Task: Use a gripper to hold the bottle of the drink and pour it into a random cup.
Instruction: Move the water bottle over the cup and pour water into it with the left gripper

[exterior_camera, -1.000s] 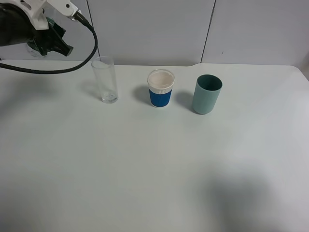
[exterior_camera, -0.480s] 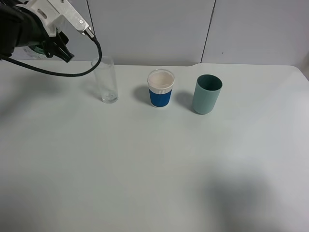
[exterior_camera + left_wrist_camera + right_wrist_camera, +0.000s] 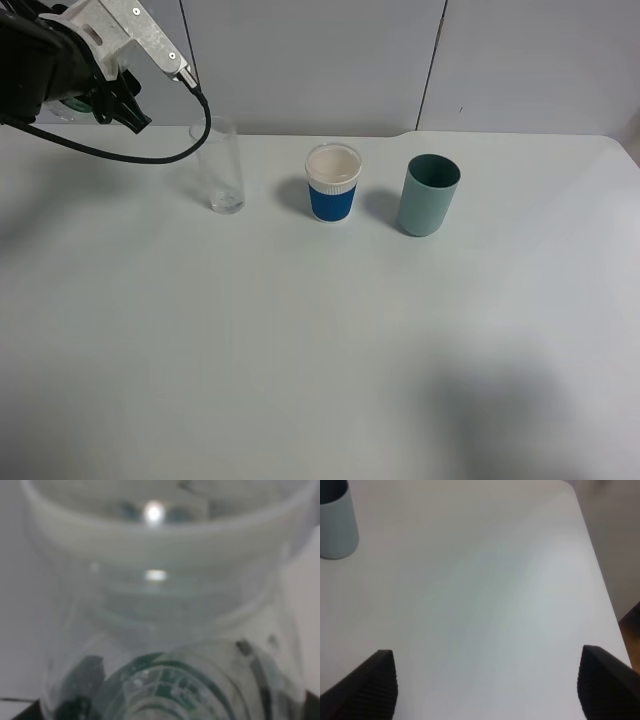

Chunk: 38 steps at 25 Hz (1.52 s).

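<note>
The bottle of the drink [image 3: 160,610] is pinched in the left gripper [image 3: 118,105], which is held up high over the far left of the table [image 3: 300,350], near the tall clear cup [image 3: 218,165]. That cup is stood upright, left of a blue-and-white cup [image 3: 333,183] and a teal cup [image 3: 429,195]. The right gripper [image 3: 485,695] is spread wide apart above the table.

Obstacles: three cups in one row at the far side of the table [image 3: 300,360], standing apart with gaps between them: glass cup [image 3: 220,170], blue-and-white cup [image 3: 333,185], teal-green cup [image 3: 429,195]. Black cable [image 3: 207,120] loops just beside the glass cup's rim, perhaps touching. Overhead, far left: left gripper [image 3: 120,105] clamping the bottle of the drink [image 3: 160,645]. Free: near table, right end.
</note>
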{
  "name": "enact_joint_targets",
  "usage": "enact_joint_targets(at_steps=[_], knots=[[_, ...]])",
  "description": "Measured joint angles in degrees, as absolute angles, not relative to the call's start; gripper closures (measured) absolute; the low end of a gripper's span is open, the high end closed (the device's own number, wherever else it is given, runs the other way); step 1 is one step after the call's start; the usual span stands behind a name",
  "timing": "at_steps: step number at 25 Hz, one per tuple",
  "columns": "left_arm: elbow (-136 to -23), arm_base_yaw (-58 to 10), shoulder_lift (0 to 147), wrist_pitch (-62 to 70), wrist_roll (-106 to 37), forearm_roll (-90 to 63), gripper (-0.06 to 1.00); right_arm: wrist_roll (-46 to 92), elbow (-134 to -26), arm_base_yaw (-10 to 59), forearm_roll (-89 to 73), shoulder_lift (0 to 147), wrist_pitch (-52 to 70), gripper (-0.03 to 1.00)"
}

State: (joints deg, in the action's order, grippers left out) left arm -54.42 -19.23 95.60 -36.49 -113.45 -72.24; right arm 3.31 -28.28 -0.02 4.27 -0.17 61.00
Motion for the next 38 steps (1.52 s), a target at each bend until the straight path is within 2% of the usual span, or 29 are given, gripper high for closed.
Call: enact_joint_targets(at_steps=[12, 38], knots=[[-55.0, -21.7, 99.4, -39.0, -124.9, -75.2, 0.4, 3.3, -28.3, 0.0, 4.3, -0.2, 61.0, 0.23], [-55.8, -22.1, 104.5, -43.4, -129.7, -71.0, 0.4, 3.3, -28.3, 0.0, 4.3, -0.2, 61.0, 0.23]])
